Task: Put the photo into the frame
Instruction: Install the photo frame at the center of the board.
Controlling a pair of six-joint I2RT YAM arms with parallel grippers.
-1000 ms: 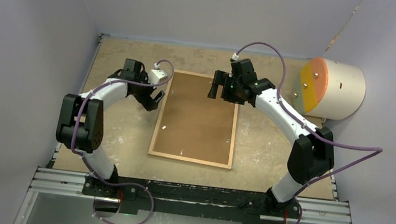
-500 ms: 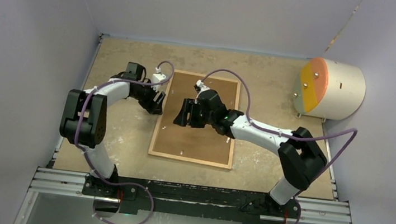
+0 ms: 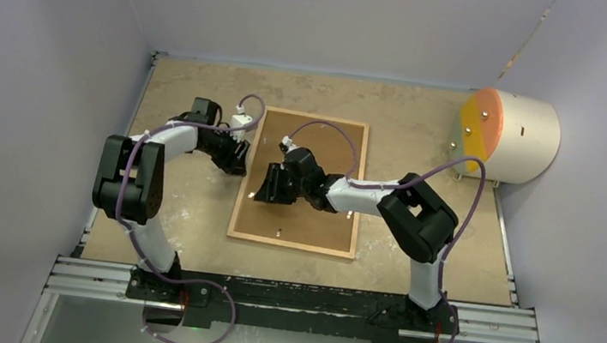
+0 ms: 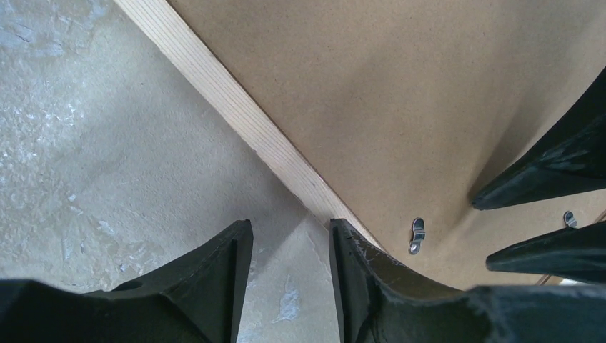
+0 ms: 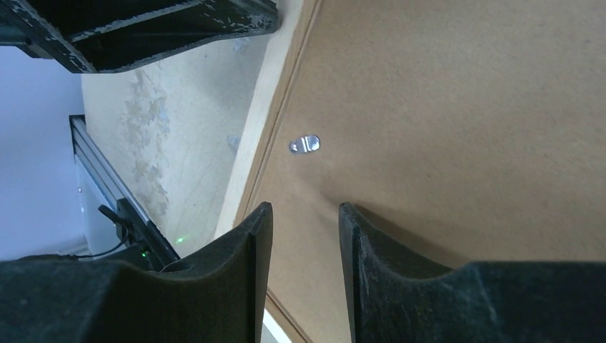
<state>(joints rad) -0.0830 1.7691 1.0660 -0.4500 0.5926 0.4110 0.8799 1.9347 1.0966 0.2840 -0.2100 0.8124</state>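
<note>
The frame (image 3: 290, 244) lies face down mid-table, a plain brown backing board (image 3: 320, 225) filling it; the photo is hidden. My left gripper (image 3: 239, 157) hangs at the frame's left strip (image 4: 236, 107), jaws partly open (image 4: 289, 225), bare tabletop between them and one finger over the strip. My right gripper (image 3: 266, 186) hovers over the board close to that same left edge, open (image 5: 306, 207), with only board between its fingers. A small metal clip (image 4: 417, 234) sits on the board by the strip, also in the right wrist view (image 5: 305, 143).
A white drum with an orange and yellow face (image 3: 507, 136) stands at the back right. A metal rail (image 3: 294, 300) runs along the near edge, and walls enclose the table on three sides.
My right arm swung from the frame's far edge down and left across the board to its left side. Both grippers narrowed their jaws. The left gripper edged closer to the strip.
</note>
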